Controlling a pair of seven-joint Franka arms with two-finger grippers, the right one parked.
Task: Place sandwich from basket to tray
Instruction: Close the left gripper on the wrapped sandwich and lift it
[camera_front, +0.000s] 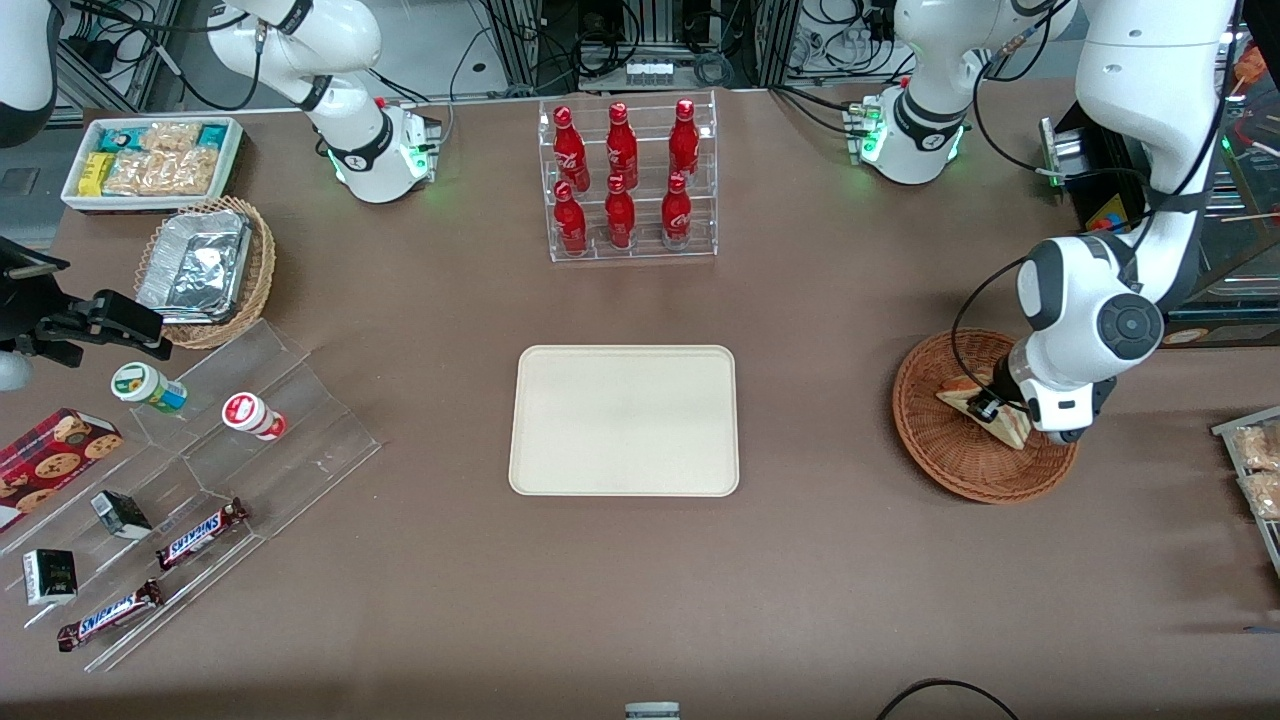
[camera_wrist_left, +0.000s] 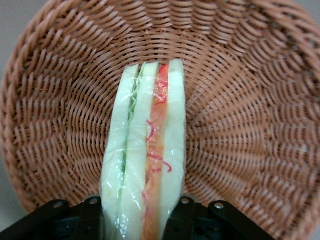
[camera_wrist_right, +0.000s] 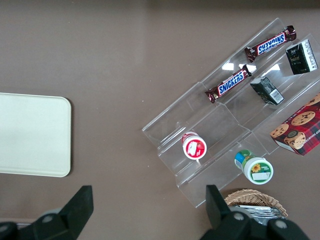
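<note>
surface: a brown matte table, evenly lit. along its edge farthest from the front camera, cables and metal framing are visible past the arm bases.

items in order across the front view: a white bin of snack packets at the parked arm's end; nearer the camera, a tan wicker basket with foil trays; nearer still, a clear stepped display carrying two small jars, a cookie box, small dark cartons and two snickers bars. mid-table, a clear rack of red bottles; nearer the camera than the rack, the cream tray, lying flat with nothing on it. toward the working arm's end, the reddish-brown basket, well apart from the tray.

task item: the sandwich lies inside the basket, resting on the weave. the pincer is lowered into the basket directly over it. in the left wrist view the sandwich stands on edge, bread slices and red and green filling facing the camera, wrapped in clear film, against the basket wall. the pincer has one black finger pressed to each outer bread face, closed on the sandwich. whether the sandwich is lifted off the weave cannot be determined.
</note>
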